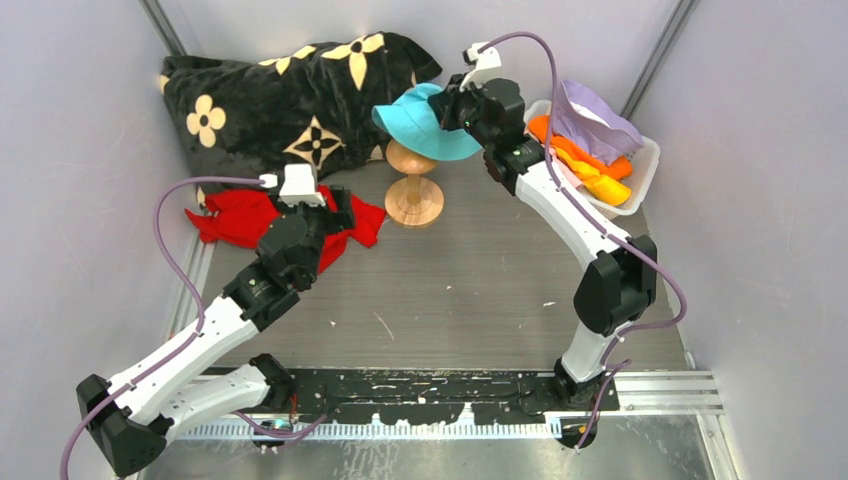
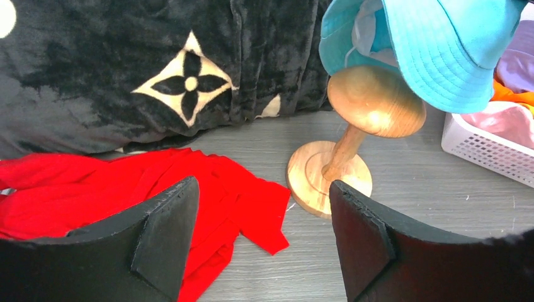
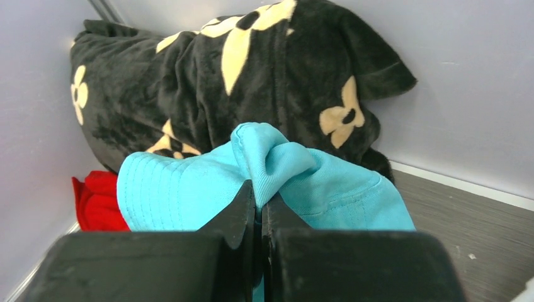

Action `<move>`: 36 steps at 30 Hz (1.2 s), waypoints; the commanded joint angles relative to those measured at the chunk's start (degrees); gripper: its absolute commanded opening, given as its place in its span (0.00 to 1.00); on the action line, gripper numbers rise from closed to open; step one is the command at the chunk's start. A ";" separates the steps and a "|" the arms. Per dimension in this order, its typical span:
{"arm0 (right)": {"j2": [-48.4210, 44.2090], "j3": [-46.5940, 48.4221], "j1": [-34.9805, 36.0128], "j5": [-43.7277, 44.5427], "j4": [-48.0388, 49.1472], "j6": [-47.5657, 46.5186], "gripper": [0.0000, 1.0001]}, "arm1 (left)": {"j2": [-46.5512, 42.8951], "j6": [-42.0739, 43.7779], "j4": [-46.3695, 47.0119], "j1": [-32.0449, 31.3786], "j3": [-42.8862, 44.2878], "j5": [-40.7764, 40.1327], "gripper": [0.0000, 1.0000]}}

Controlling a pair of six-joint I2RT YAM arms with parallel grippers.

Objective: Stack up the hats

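My right gripper (image 1: pixel 450 108) is shut on the crown of the teal hat (image 1: pixel 425 122), pinching a fold of its fabric (image 3: pixel 264 157). It holds the hat just above the round head of the wooden hat stand (image 1: pixel 412 190). In the left wrist view the teal hat (image 2: pixel 434 50) hangs tilted over the stand's head (image 2: pixel 374 100). The lavender hat (image 1: pixel 590 115), orange hat (image 1: pixel 570 150) and yellow hat (image 1: pixel 605 187) lie in the white basket (image 1: pixel 645 170) at the back right. The pink hat shows there too; the beige hat is hidden. My left gripper (image 1: pixel 338 210) is open and empty above the red cloth (image 1: pixel 240 215).
A black plush blanket with cream flowers (image 1: pixel 290 95) fills the back left corner. The red cloth (image 2: pixel 126 189) lies flat left of the stand's base (image 2: pixel 327 179). Grey walls close in on the left, back and right.
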 commanded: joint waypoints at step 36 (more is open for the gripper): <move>-12.33 -18.38 7.06 5.30 8.19 -2.27 0.98 | 6.10 -0.63 2.16 2.40 0.07 0.31 0.76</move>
